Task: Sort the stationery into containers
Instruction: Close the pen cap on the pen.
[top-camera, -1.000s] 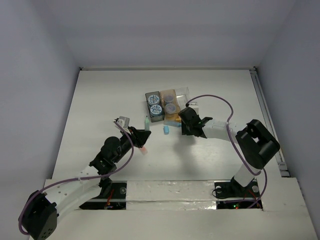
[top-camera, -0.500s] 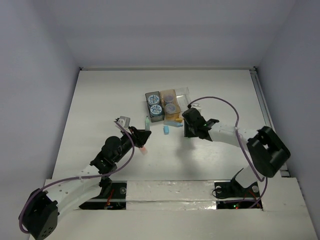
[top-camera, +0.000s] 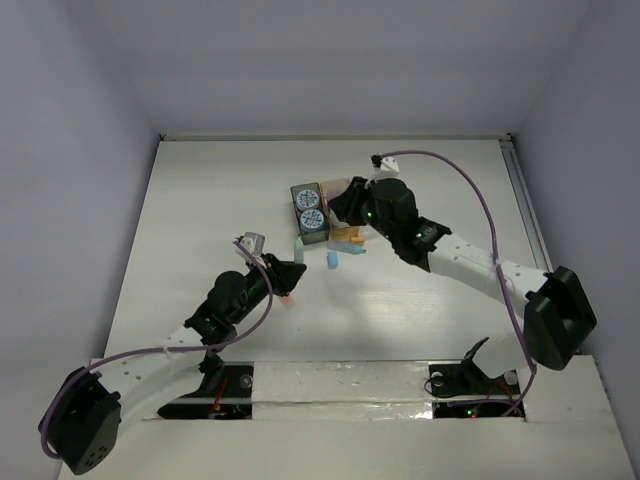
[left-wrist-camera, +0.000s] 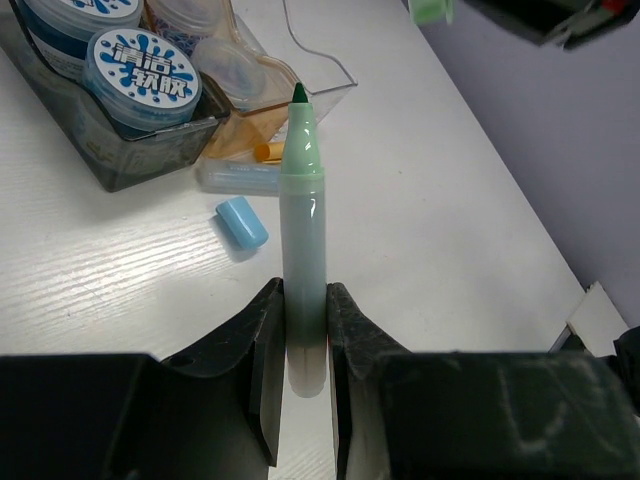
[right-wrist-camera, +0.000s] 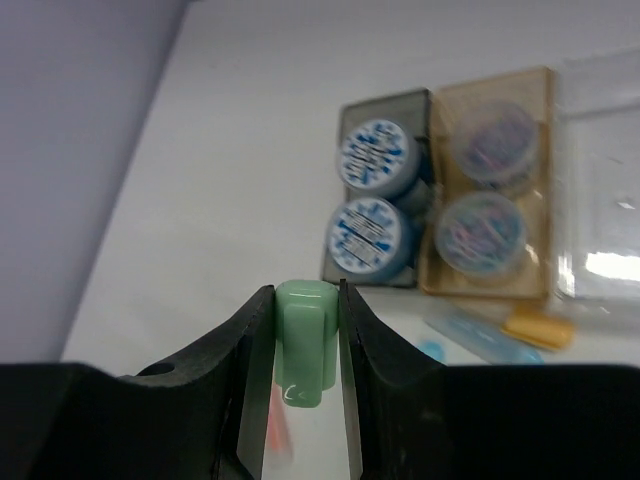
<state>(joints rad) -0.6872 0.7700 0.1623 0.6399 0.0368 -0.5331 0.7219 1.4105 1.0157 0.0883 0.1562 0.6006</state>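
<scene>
My left gripper (left-wrist-camera: 303, 300) is shut on the lower end of an uncapped green marker (left-wrist-camera: 302, 200), whose tip points toward the containers. It also shows in the top view (top-camera: 287, 270). My right gripper (right-wrist-camera: 302, 300) is shut on a green cap (right-wrist-camera: 305, 345) and hovers over the boxes in the top view (top-camera: 342, 206). The dark grey box (right-wrist-camera: 338, 262) holds two blue-topped discs. The tan-orange box (right-wrist-camera: 545, 110) holds two purple-grey discs. The clear box (right-wrist-camera: 600, 200) looks empty. A light blue pen (left-wrist-camera: 240, 177), an orange stub (left-wrist-camera: 265, 151) and a light blue cap (left-wrist-camera: 243, 221) lie in front of the boxes.
A pink stick (top-camera: 287, 297) lies on the table under my left gripper. White walls enclose the table at the back and both sides. A purple cable (top-camera: 470, 190) loops above the right arm.
My right arm has risen and swung back and left, from in front of the boxes to above them. My left gripper with the green marker has barely moved.
</scene>
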